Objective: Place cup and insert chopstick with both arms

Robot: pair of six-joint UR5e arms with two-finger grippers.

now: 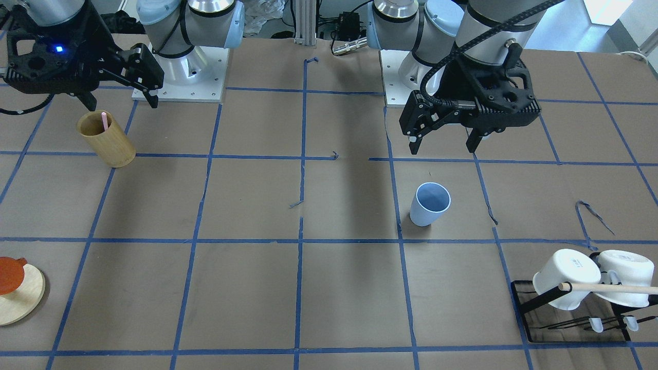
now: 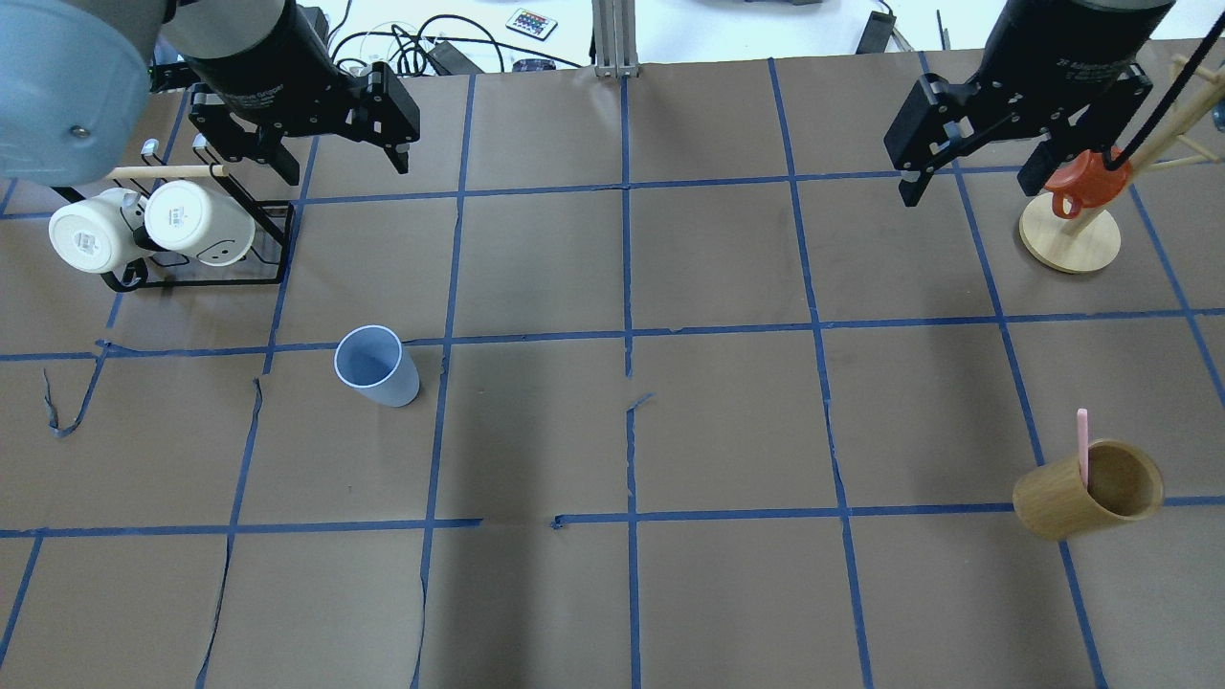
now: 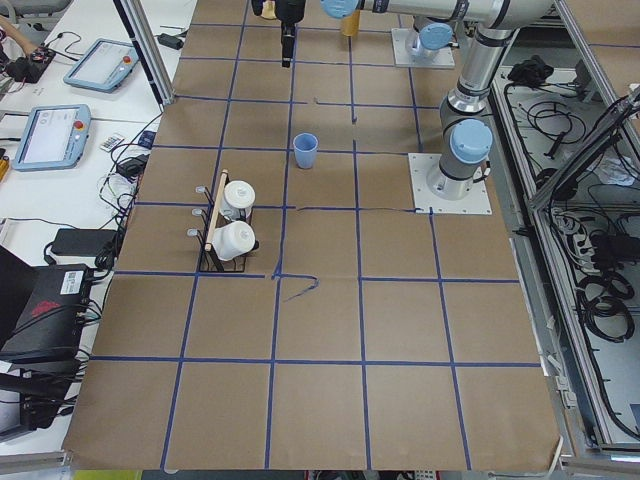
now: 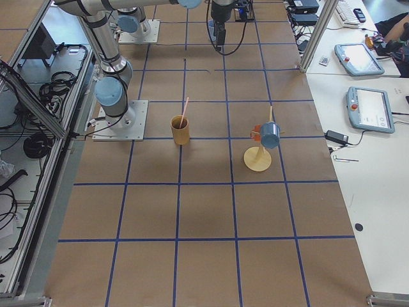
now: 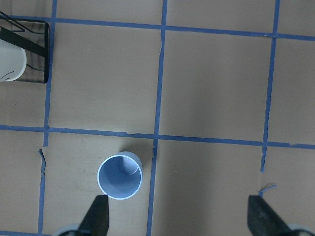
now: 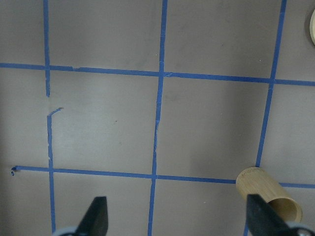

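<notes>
The light-blue cup [image 1: 431, 204] stands upright and empty on the brown paper, also in the overhead view [image 2: 376, 366] and the left wrist view [image 5: 119, 176]. My left gripper [image 1: 443, 150] hangs open and empty above the table, behind the cup and apart from it [image 2: 345, 172]. The pale-pink chopstick [image 2: 1082, 445] stands inside a tan bamboo cylinder [image 2: 1088, 488], leaning on its rim [image 1: 104, 121]. My right gripper [image 1: 123, 106] is open and empty, high above the table near the cylinder [image 2: 967, 193]. The right wrist view shows the cylinder and the edge of the mug tree base.
A black rack [image 2: 284, 239] with two white mugs [image 2: 196, 222] and a tan wooden rod stands at the far left. A wooden mug tree base [image 2: 1069, 239] with an orange mug [image 2: 1086, 182] stands at the far right. Blue tape lines grid the table.
</notes>
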